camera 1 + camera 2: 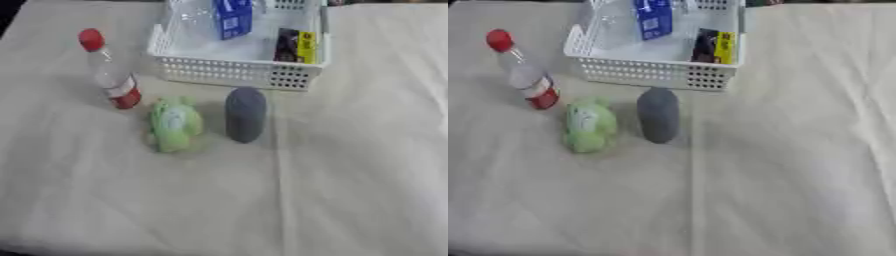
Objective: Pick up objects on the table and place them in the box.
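Nearest you, the green plush toy (174, 124) lies before the white basket (229, 71), between grey cylinder (245, 114) and bottle (109, 70); neither hand shows, so their state is unknowable.

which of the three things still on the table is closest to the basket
The grey object: its far end almost reaches the basket wall. The green toy and the bottle sit further left.

You are working in bright, even, diffuse light, and the pale surface (350, 175) shows no harsh glare. Shadows are faint: a soft one lies beside the grey object (245, 115). Both views are soft, blurring every edge and label.
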